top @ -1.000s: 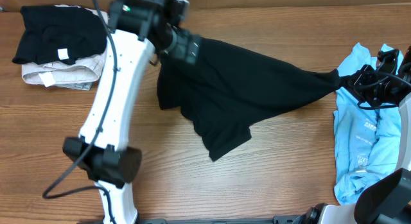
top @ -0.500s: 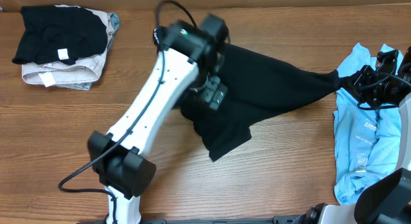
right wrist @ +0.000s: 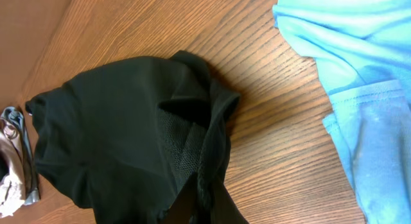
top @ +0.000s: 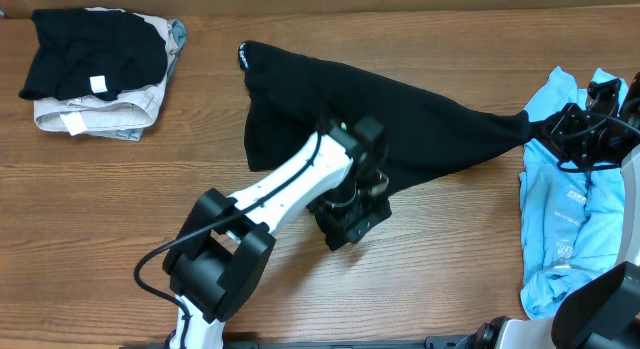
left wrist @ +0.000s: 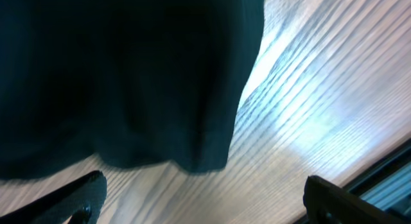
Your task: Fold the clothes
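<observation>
One black shirt (top: 400, 109) is lying stretched across the table (top: 100, 209), between one folded stack (top: 95, 74) and one blue garment (top: 560, 219).
The right gripper (top: 545, 124) is pinching its corner; the left gripper (left wrist: 205, 201) is hovering by the hem, its fingers (left wrist: 83, 195) showing spread only in the left wrist view.

Black garment (left wrist: 115, 76): blurred, seemingly cropped
</observation>
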